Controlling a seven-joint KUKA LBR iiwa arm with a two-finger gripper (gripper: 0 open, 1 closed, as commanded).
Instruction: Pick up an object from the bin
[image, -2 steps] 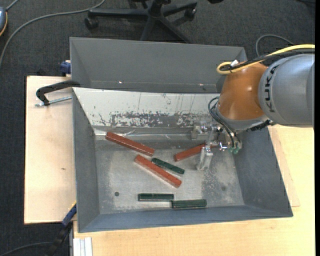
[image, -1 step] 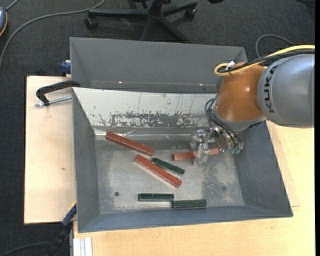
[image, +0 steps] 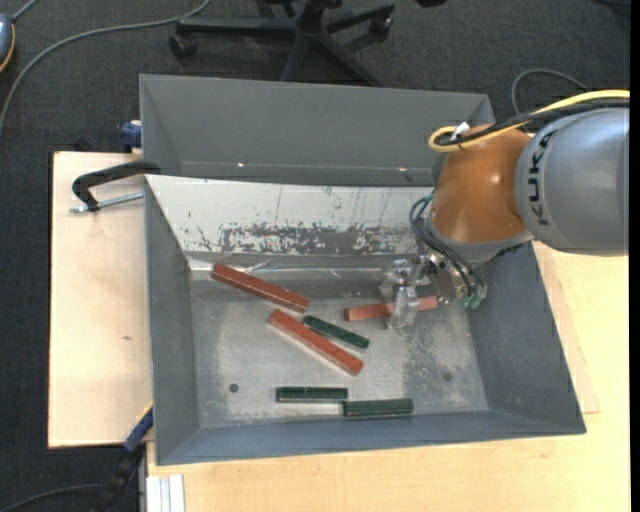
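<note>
— Short red bar (image: 368, 313), lying toward the back right of the grey bin (image: 166, 330): has the gripper (image: 404, 302) got it?

— Looks so. The fingers are pinched across its middle, and an end sticks out on either side.

— And the rest?

— Two longer red bars (image: 258, 286) lie to its left, one touching a dark green stick (image: 336, 332). Two more green sticks (image: 311, 396) lie end to end near the front wall, well apart from the gripper.

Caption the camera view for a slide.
Gripper at a short red bar in the grey bin, other red and green bars nearby.
</note>
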